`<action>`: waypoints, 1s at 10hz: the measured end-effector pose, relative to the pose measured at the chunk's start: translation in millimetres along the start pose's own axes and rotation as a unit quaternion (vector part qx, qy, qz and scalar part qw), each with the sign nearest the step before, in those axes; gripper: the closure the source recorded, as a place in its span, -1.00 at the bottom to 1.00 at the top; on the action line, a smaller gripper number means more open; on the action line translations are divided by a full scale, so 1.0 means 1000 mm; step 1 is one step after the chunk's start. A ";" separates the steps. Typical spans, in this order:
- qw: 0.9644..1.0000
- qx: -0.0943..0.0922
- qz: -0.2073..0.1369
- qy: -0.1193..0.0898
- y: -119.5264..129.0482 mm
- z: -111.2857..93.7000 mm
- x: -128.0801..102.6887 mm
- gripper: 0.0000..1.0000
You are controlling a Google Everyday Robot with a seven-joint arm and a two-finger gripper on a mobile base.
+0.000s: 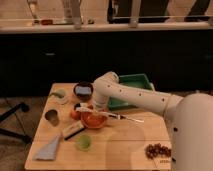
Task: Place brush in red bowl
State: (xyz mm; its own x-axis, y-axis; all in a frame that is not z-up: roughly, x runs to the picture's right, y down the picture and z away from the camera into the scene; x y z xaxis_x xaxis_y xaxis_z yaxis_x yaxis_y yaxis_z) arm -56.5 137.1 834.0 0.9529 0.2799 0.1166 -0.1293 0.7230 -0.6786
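The gripper, above the red bowl, is blurred.

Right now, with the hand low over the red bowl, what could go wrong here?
1. The hand hangs low at the rear rim of the red bowl; a downward push might tip or shove it.
2. A thin pale utensil lies just right of the bowl; a sideways move might sweep it away.
3. The dark bowl with blue inside sits close beside the arm, which might bump it.
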 end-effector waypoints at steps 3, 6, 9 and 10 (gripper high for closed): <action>1.000 -0.004 0.002 -0.002 0.001 0.001 0.000 -0.08; 1.000 -0.006 0.002 -0.004 0.001 0.001 0.001 -0.58; 1.000 -0.009 0.002 -0.008 0.002 0.001 0.003 -0.60; 1.000 -0.010 0.001 -0.009 0.002 0.001 0.002 -0.60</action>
State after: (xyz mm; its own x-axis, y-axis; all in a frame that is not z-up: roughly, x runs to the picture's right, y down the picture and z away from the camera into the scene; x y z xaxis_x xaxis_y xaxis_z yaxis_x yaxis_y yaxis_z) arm -54.9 139.6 834.0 0.9474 0.2935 0.1280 -0.1264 0.7101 -0.6927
